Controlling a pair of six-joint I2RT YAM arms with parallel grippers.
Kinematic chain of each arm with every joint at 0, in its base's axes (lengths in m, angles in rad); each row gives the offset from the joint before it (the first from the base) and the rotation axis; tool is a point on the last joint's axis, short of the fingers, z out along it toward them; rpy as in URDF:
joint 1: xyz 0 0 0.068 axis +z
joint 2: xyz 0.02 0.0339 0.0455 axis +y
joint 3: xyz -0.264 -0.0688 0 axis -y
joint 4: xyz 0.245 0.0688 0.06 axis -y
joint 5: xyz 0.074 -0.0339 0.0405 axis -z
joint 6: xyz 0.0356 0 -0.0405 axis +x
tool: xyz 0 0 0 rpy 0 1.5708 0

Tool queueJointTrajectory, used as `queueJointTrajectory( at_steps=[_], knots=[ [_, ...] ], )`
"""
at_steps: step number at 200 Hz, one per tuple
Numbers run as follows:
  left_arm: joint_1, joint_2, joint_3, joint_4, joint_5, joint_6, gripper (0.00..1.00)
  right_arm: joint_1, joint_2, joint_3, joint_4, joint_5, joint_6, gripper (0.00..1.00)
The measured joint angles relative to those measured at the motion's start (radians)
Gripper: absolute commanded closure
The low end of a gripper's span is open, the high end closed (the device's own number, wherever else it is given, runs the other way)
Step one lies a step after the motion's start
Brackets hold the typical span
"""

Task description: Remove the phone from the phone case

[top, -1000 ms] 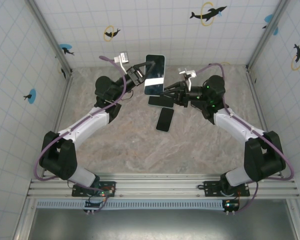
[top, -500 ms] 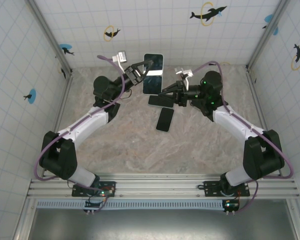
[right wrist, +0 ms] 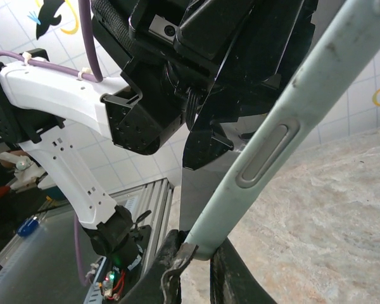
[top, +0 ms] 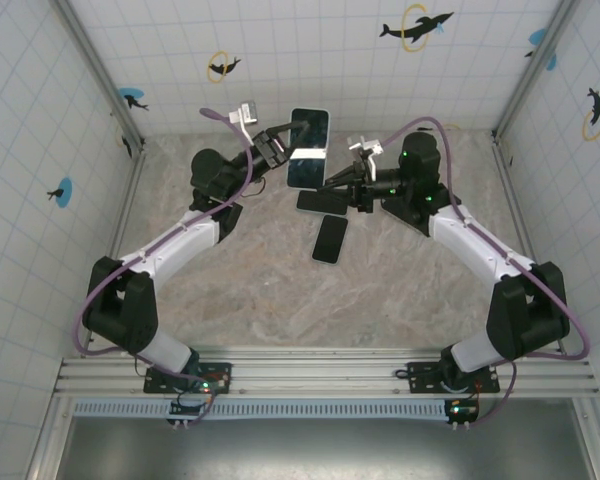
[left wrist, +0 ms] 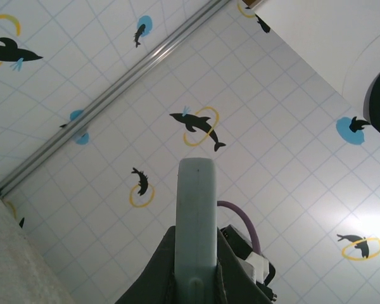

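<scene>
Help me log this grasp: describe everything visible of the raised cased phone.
The cased phone is a slim slab with a glossy dark screen in a pale blue-grey, matte-looking case with a long side button. It is held off the table, screen toward the top camera. The left end effector clamps its left side; the right end effector pinches a lower corner.

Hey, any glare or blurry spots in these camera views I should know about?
Top external: evenly lit, sharp, a pale reflection across the glossy black-screened phone. Left wrist: bright glare on the white tiled wall at lower right; the pale green phone case is close and slightly soft. Right wrist: case edge crisp, far-left background softer.
</scene>
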Motion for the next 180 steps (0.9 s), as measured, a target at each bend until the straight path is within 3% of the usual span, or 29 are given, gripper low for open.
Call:
queueJointTrajectory(
  at_steps=[47,68,106,180],
  knots=[
    [0.001,0.009,0.021,-0.022,-0.021,-0.011,1.0,0.005,-0.011,0.017,-0.085,0.053,-0.094,0.93],
    [-0.02,0.011,0.036,-0.021,-0.012,-0.058,1.0,0.007,-0.006,0.019,-0.118,0.15,-0.128,0.93],
    [-0.047,0.009,0.05,-0.011,-0.008,-0.075,1.0,0.0,-0.003,0.016,-0.1,0.195,-0.074,0.9],
    [-0.074,0.002,0.05,-0.095,0.002,-0.063,1.0,-0.012,-0.027,-0.107,0.274,0.204,0.203,0.64]
  ],
)
